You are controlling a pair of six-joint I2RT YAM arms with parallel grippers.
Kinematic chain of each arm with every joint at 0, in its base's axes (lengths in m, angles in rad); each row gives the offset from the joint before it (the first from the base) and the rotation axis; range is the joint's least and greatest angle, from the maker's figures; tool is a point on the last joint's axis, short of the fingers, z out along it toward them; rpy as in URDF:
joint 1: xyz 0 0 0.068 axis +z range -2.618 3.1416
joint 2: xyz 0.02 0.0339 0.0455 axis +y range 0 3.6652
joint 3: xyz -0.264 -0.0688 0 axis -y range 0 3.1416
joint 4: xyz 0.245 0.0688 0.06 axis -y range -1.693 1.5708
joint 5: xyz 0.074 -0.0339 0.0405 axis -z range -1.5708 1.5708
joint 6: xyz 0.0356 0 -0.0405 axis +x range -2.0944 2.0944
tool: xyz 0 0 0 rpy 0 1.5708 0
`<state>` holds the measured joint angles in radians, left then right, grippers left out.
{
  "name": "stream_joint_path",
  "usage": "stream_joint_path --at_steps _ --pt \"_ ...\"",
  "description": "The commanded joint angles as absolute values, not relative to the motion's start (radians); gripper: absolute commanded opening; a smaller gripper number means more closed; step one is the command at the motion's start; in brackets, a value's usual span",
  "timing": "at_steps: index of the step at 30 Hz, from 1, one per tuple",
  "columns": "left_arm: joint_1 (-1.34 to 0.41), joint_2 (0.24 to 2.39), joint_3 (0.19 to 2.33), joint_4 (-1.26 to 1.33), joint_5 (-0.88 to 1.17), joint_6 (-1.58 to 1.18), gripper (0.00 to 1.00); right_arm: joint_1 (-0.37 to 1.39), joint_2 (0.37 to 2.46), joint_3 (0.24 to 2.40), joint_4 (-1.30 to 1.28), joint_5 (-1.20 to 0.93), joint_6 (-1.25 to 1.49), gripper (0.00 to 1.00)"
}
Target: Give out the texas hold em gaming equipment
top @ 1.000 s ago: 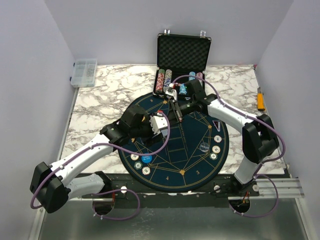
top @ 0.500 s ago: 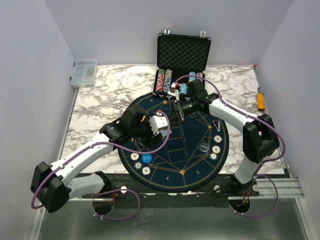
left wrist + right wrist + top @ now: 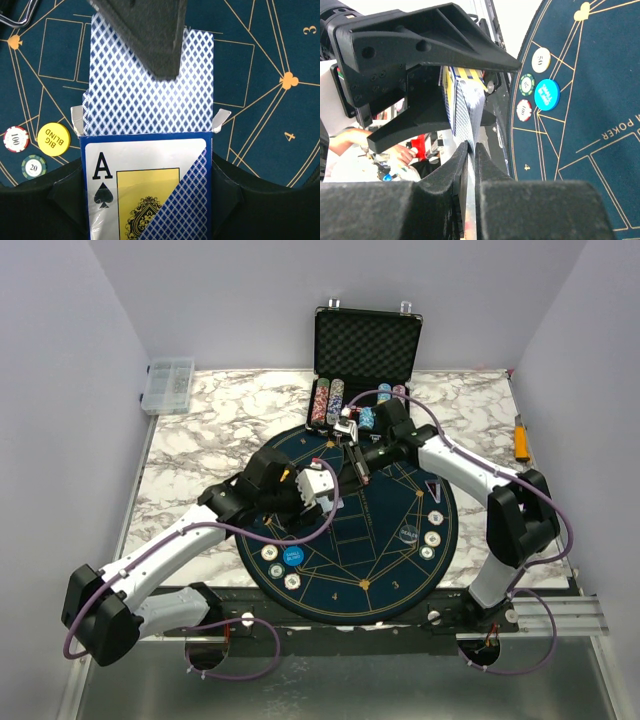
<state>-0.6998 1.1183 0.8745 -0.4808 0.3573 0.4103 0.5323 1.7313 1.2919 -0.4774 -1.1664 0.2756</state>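
Observation:
My left gripper (image 3: 149, 202) is shut on a blue card box (image 3: 145, 190) with an ace of spades on its front. Blue-backed playing cards (image 3: 150, 100) stick out of its open top. My right gripper (image 3: 470, 149) is shut on the edge of the top card (image 3: 465, 112); one of its fingers (image 3: 145, 35) lies over the card backs. Both grippers meet above the round dark-blue mat (image 3: 350, 575), left gripper (image 3: 318, 485) and right gripper (image 3: 355, 462). Below the box lie a yellow big-blind disc (image 3: 53, 138), a red-rimmed chip (image 3: 16, 139) and a green chip (image 3: 33, 166).
An open black case (image 3: 367, 340) with rows of chip stacks (image 3: 330, 400) stands behind the mat. More chips (image 3: 432, 538) and a clear dealer disc (image 3: 407, 534) lie on the mat's right side. A clear compartment box (image 3: 168, 385) sits far left, and a yellow tool (image 3: 521, 437) far right.
The right gripper's jaws have come together on the top card's edge. The left gripper and its box have shifted slightly toward the case.

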Motion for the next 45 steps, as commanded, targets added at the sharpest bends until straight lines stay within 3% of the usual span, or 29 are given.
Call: stream_joint_path --at_steps 1,4,26,30,38,45 --pt "-0.673 1.066 0.871 -0.437 0.385 0.407 0.0 0.496 1.716 1.304 -0.563 -1.144 0.226 0.06" --pt "-0.662 1.063 0.864 -0.437 0.385 0.412 0.0 0.486 1.708 1.315 -0.587 -1.161 0.207 0.01" --pt "-0.53 0.975 0.811 -0.418 0.376 0.352 0.0 0.368 1.706 1.356 -0.972 -1.274 -0.181 0.01" --pt "-0.482 0.962 0.846 -0.436 0.363 0.3 0.0 0.448 1.762 1.348 -1.07 -1.239 -0.313 0.01" --pt "-0.35 0.907 0.871 -0.521 0.389 0.256 0.0 0.75 1.776 1.221 -0.812 -1.001 -0.195 0.01" --pt "-0.33 0.836 0.836 -0.53 0.392 0.197 0.0 0.907 1.868 1.217 -0.771 -0.858 -0.242 0.01"
